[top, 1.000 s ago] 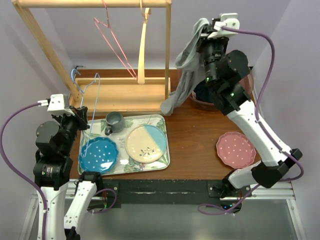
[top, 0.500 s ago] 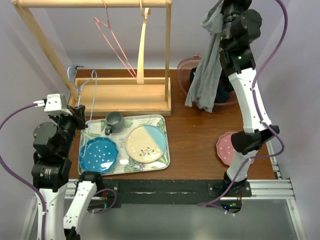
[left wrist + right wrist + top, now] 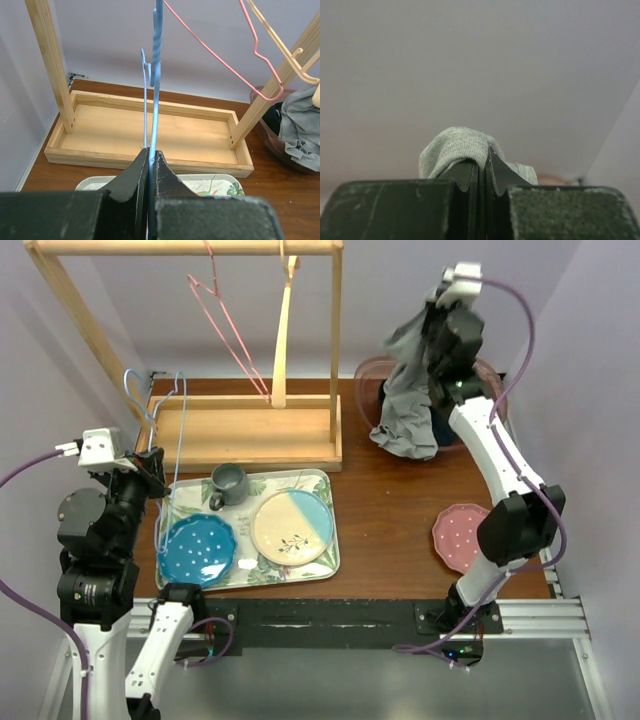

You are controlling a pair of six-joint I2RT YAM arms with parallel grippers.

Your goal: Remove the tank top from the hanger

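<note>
Crockery fills the floral rectangular tray (image 3: 334,540) at the near left: a blue dotted plate (image 3: 195,550), a cream-and-blue plate (image 3: 292,526) and a grey mug (image 3: 229,483). Behind stands the light wooden rack (image 3: 250,430), with a pink wire hanger (image 3: 240,350) and a cream hanger (image 3: 285,340) on its bar. A pink dotted plate (image 3: 463,538) lies near right.

The left gripper (image 3: 150,155) is clenched on the thin blue wire hanger (image 3: 156,75). Well apart, the right gripper (image 3: 482,167) pinches the grey tank top (image 3: 405,400) held high, its lower end bunched over the pink tub (image 3: 366,390).

Brown wooden table (image 3: 390,510), lilac walls (image 3: 600,360).

Left end effector (image 3: 150,156): is clamping a thin blue wire hanger (image 3: 157,70).
Behind: light wooden rack (image 3: 165,131) is standing on brown desk (image 3: 272,190).
</note>
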